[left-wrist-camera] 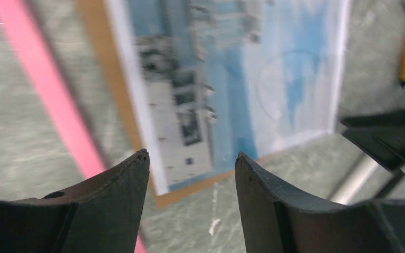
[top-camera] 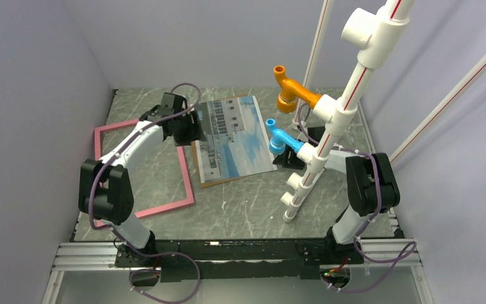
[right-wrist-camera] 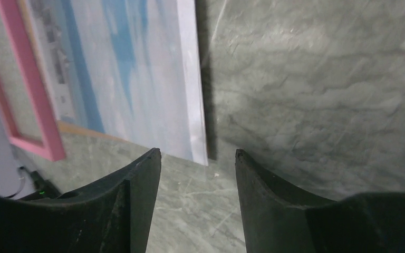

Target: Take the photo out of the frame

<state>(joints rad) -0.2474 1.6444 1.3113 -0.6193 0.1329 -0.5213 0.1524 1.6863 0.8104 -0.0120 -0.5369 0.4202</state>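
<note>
Grey marbled table (top-camera: 247,206), pale walls (top-camera: 38,76); photo (top-camera: 237,136) seemingly outside frame (top-camera: 187,180)

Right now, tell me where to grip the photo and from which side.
The photo lies flat on the board. Take its right edge, coming from the right: no board shows past it and its shadow suggests a gap underneath.

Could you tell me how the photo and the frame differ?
The frame is a pink open outline with table showing through; the photo is a solid print of building and sky. The photo rests on a brown backing board; the frame lies on the table. Both are flat rectangles.
</note>
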